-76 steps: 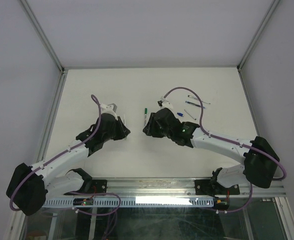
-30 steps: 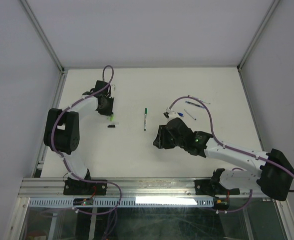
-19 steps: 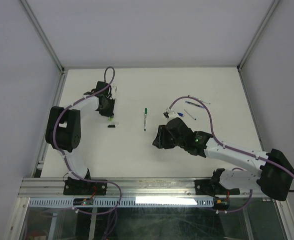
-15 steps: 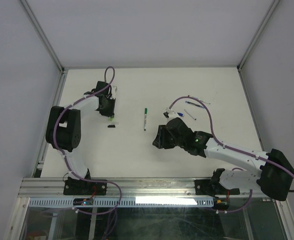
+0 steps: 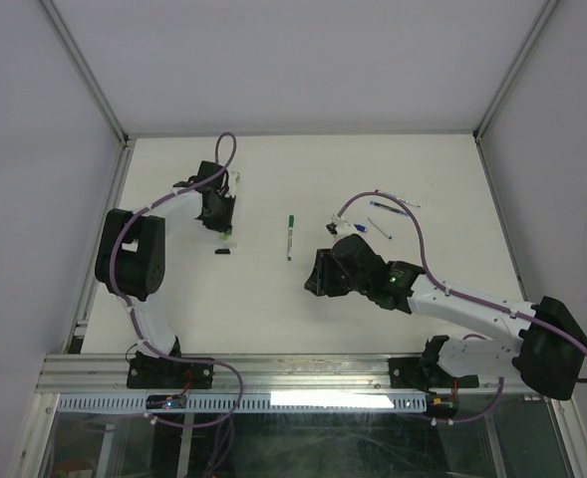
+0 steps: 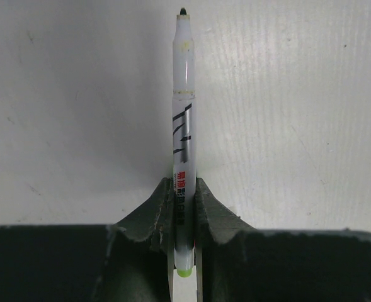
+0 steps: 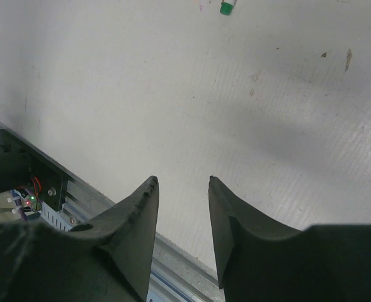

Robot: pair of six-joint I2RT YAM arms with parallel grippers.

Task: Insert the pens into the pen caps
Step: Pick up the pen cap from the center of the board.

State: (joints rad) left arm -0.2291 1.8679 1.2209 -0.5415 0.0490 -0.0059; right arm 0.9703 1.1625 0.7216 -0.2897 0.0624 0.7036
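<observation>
My left gripper [image 6: 184,182] is shut on a white-barrelled pen [image 6: 182,126]. Its dark tip points away from the wrist and its lime green end sits deep between the fingers. From above, that gripper [image 5: 216,213] is over the far left of the table, with a small lime green piece [image 5: 224,235] at its near side. Whether that piece is a cap I cannot tell. A black pen cap [image 5: 222,252] lies just nearer. A green-capped pen [image 5: 290,235] lies mid-table. My right gripper [image 7: 182,181] stands open and holds nothing, right of centre [image 5: 316,282].
Several thin pens [image 5: 393,204] and a blue cap [image 5: 361,228] lie at the back right, under the right arm's purple cable. The green cap end [image 7: 227,7] shows at the top of the right wrist view. The table's metal front rail [image 7: 78,211] is at its lower left.
The left arm has moved a good way to the far left, still holding the white pen. The right arm has moved too.
</observation>
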